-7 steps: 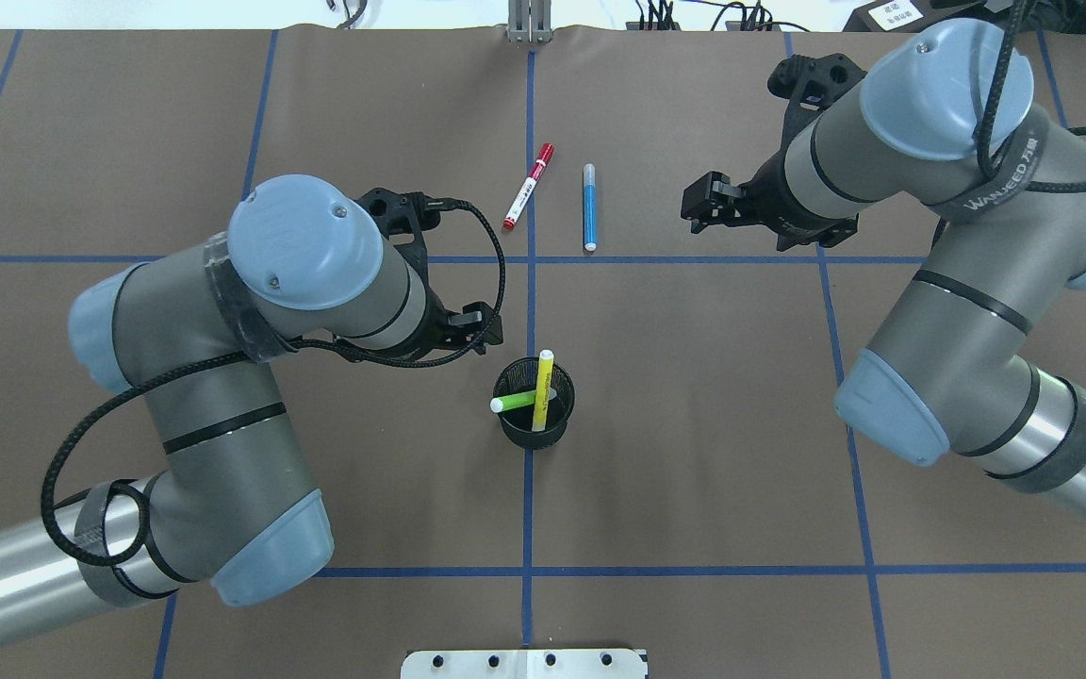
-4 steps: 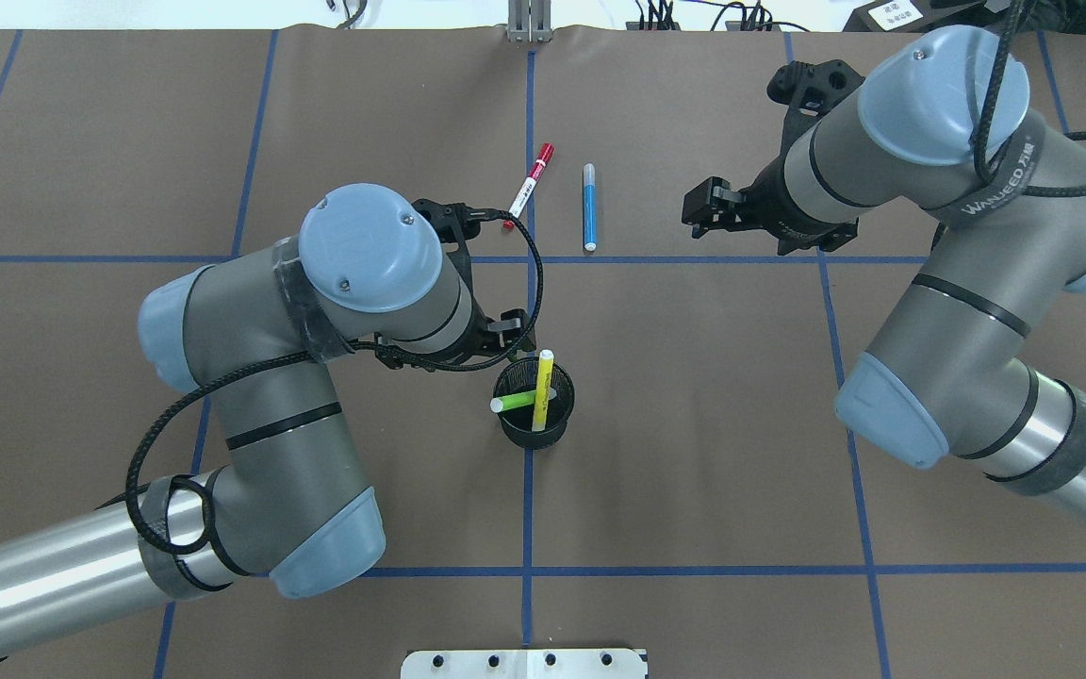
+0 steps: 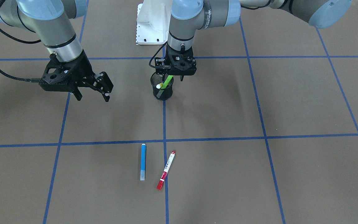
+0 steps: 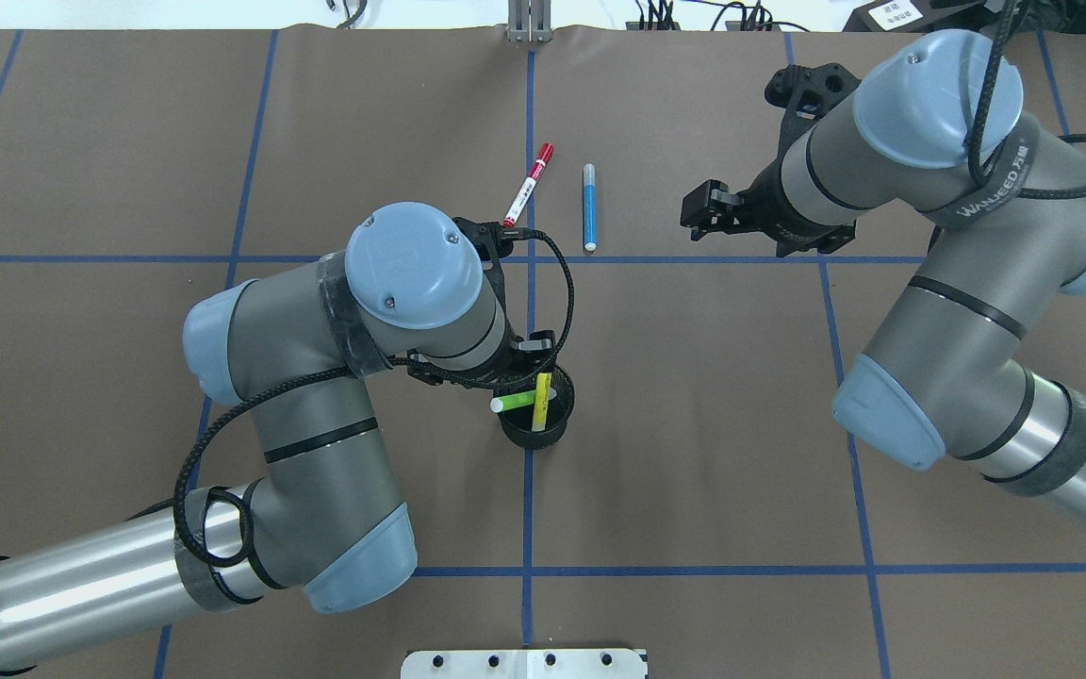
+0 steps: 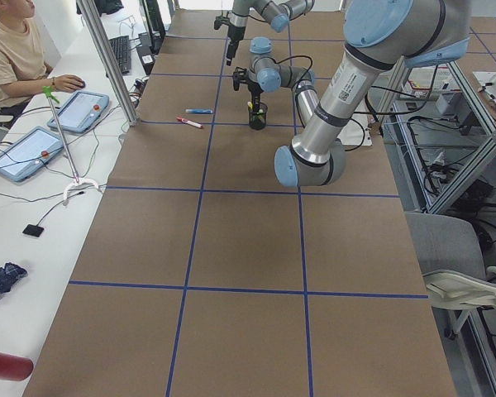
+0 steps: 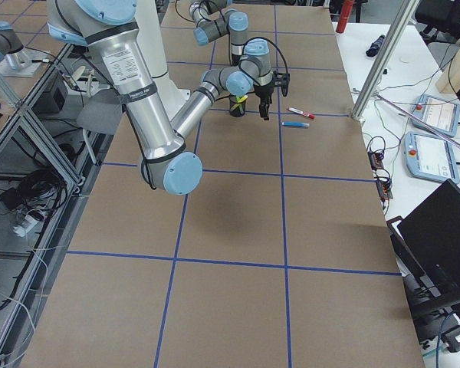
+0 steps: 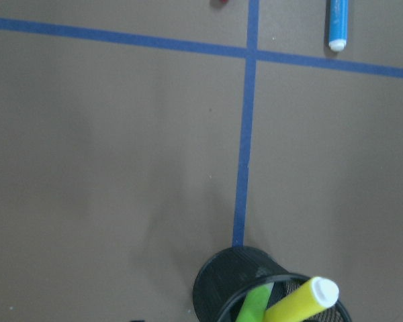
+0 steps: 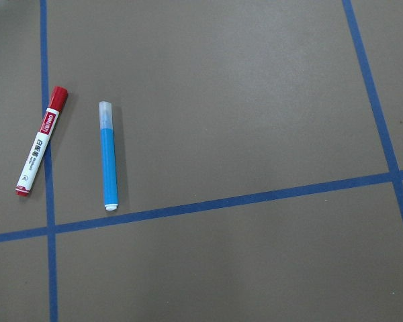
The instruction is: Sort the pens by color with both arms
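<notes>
A yellow pen (image 4: 542,401) and a lime green pen (image 4: 513,403) stand crossed in a black mesh cup (image 4: 529,434) at the table's middle. My left gripper (image 4: 543,344) hovers just over the cup's far rim, looks open and holds nothing; in the front view it (image 3: 174,76) hides the green pen's (image 3: 166,81) top. A blue pen (image 4: 589,207) and a white pen with red cap (image 4: 528,187) lie side by side beyond the cup. My right gripper (image 4: 699,212) is open and empty, raised to the right of the blue pen (image 8: 109,157).
Blue tape lines divide the brown table cover into squares. A white bolted base plate (image 4: 524,663) sits at the near edge. The left arm's black cable (image 4: 567,283) loops above the cup. An operator (image 5: 8,50) sits at a side desk with tablets.
My left arm has swung right, bringing its gripper from left of the cup to just over the cup's rim. The right arm has barely moved. The pens have not moved.
</notes>
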Robot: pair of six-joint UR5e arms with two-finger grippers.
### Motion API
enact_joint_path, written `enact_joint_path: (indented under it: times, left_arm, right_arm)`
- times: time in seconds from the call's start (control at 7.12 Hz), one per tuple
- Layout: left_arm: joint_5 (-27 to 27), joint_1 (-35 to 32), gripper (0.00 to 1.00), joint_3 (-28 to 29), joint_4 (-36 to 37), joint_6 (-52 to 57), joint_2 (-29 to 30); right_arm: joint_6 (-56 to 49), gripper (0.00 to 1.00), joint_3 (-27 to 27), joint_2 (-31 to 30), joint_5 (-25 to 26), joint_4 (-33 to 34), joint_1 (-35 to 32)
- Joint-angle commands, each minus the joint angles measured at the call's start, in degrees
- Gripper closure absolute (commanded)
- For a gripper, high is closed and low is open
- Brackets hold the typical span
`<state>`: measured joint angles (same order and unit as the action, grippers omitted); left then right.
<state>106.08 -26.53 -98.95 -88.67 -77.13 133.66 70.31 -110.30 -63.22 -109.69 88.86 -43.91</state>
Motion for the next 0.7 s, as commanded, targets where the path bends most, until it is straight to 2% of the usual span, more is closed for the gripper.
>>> enact_joint_path:
  times: [0.0, 0.56]
  left_arm:
    - [0.0, 1.3, 0.55, 0.0, -0.8, -0.2, -0.2]
    - [0.2, 1.2, 0.56, -0.2, -0.6, -0.2, -0.5]
  right_arm:
    - [0.0, 0.0, 0.1, -0.1, 0.0, 0.0, 0.1]
    - [0.1, 0.0, 0.1, 0.0, 0.0, 0.0, 0.1]
